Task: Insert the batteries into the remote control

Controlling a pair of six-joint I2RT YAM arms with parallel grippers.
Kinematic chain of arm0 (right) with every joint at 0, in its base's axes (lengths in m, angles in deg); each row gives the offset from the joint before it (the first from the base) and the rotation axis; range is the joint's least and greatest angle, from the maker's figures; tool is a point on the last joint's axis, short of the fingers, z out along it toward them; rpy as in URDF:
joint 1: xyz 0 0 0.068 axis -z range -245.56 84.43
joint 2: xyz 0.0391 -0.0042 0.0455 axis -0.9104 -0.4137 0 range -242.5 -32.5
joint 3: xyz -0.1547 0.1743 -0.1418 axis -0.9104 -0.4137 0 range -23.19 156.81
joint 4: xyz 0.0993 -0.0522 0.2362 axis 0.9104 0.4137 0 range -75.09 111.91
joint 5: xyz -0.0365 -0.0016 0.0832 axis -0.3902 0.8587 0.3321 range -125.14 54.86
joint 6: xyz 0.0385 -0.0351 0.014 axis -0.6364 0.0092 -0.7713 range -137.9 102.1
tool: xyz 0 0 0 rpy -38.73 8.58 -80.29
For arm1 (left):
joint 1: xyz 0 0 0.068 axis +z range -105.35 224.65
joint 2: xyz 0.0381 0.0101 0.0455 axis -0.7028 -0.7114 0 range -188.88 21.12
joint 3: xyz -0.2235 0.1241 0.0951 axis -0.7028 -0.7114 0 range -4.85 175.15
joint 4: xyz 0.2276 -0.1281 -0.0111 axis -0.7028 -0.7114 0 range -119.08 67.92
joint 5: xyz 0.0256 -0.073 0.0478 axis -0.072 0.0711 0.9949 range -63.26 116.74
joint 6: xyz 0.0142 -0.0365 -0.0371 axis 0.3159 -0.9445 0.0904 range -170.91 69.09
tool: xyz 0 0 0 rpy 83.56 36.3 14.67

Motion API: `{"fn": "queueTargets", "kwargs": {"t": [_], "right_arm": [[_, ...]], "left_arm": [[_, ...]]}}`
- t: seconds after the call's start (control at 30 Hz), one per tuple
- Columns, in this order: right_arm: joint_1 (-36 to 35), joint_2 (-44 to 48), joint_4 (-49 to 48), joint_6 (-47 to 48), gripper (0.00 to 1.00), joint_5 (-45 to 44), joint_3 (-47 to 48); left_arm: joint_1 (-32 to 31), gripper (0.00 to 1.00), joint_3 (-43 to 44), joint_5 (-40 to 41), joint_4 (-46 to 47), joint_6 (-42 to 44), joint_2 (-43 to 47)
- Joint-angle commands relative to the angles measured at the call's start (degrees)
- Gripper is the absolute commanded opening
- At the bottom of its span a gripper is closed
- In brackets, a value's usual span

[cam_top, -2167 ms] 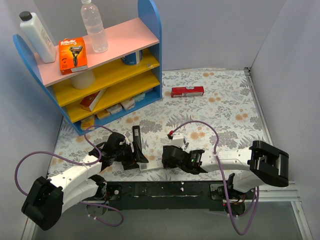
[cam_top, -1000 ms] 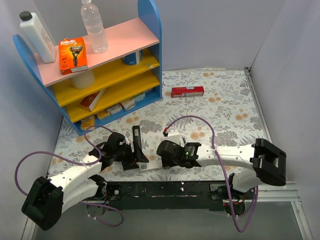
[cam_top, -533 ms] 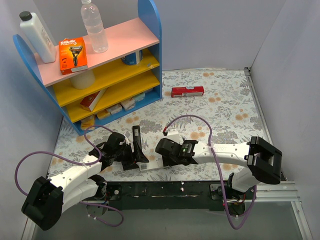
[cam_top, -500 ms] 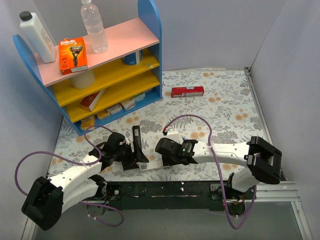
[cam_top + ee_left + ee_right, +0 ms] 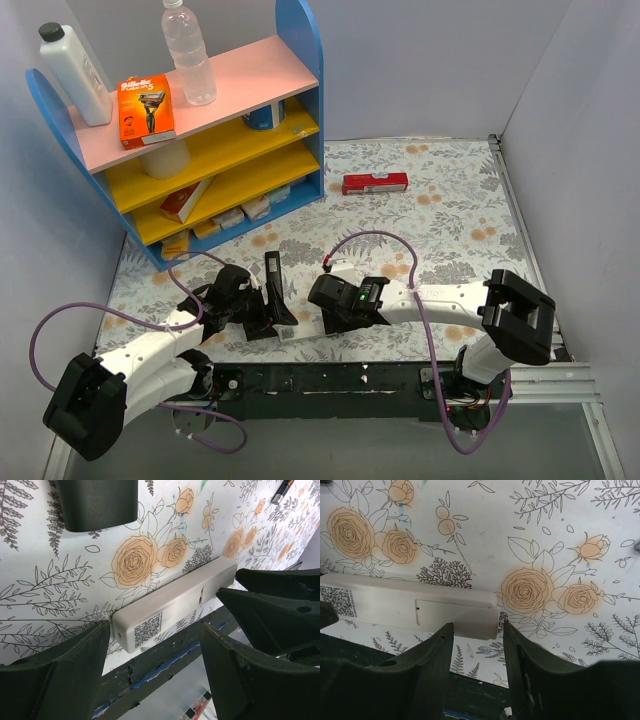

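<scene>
A white remote (image 5: 300,333) lies back side up near the table's front edge, with its QR label and shut battery cover (image 5: 455,617) showing. My left gripper (image 5: 268,318) is open, its jaws on either side of the remote's QR end (image 5: 145,627). My right gripper (image 5: 322,318) is open, just short of the remote's other end (image 5: 410,610), not touching it. A black remote (image 5: 272,275) lies just beyond the left gripper. A thin dark cylinder (image 5: 280,491), perhaps a battery, lies at the top right of the left wrist view. No other batteries show.
A blue shelf unit (image 5: 200,130) with boxes and bottles stands at the back left. A red box (image 5: 375,183) lies at mid back. The black mounting rail (image 5: 330,380) runs along the front edge right below the white remote.
My right gripper has stayed at the white remote's right end. The left arm and both remotes have not moved.
</scene>
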Motion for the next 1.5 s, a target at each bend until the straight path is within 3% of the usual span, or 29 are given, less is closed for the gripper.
{"fn": "queueTargets", "kwargs": {"t": [0.0, 0.47, 0.7, 0.87, 1.07, 1.33, 1.43, 1.47], "right_arm": [[0.6, -2.1, 1.2, 0.69, 0.51, 1.86, 1.83], [0.69, -3.34, 1.72, 0.08, 0.45, 5.38, -2.47], [0.69, -7.81, 1.46, 2.62, 0.42, 8.36, -0.02], [0.69, -10.01, 1.72, 3.86, 0.38, 10.04, 4.28], [0.78, -13.62, 2.16, 4.3, 0.39, 13.2, 8.6], [5.43, -5.11, 6.55, 6.49, 0.58, 5.65, 10.36], [9.03, 0.6, 7.96, 8.51, 0.65, 2.05, 11.58], [10.08, 3.66, 8.31, 9.13, 0.67, 0.3, 11.85]], "left_arm": [[-0.24, 0.71, -0.07, -0.62, 0.28, 0.87, -0.08], [-0.24, 0.71, 0.2, -0.44, 0.11, 1.13, -0.52], [-0.24, 0.7, 0.37, -1.67, 1.07, 1.83, -1.83], [-0.33, 0.62, 0.63, -3.43, 2.3, 2.36, -2.97], [-0.33, 0.59, 1.16, -4.22, 2.39, 2.89, -3.94], [-0.16, 0.75, 6.6, 8.93, -4.62, 3.42, 0.88], [-0.07, 0.86, 11.07, 14.91, -8.49, 4.29, 2.9], [0.1, 0.94, 12.31, 19.2, -9.64, 4.56, 4.22]]}}
